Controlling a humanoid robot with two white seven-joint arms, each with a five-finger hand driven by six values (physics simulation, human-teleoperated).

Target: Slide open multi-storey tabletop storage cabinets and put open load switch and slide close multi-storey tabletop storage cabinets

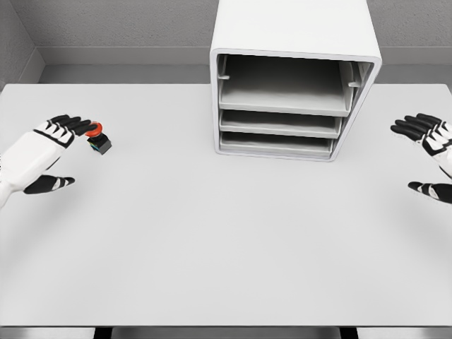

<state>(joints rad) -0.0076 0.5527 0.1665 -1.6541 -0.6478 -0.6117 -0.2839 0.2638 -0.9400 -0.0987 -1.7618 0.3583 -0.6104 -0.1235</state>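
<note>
The load switch [99,140] at frame left looks small, rigid and light, best pinched by its dark body, beside the left robot hand's [44,155] spread, empty fingers.

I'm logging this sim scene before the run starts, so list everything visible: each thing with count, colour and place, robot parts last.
storage cabinet: one, white shell with three grey trays stacked inside, at the table's far edge, right of centre.
load switch: one, small black body with a red cap, on the left of the table, at the left hand's fingertips.
table: one, light grey, fills most of the view.
left hand: one, white with black fingers, at the left edge, fingers spread beside the switch.
right hand: one, white with black fingers, at the right edge, open, holding nothing.
</note>
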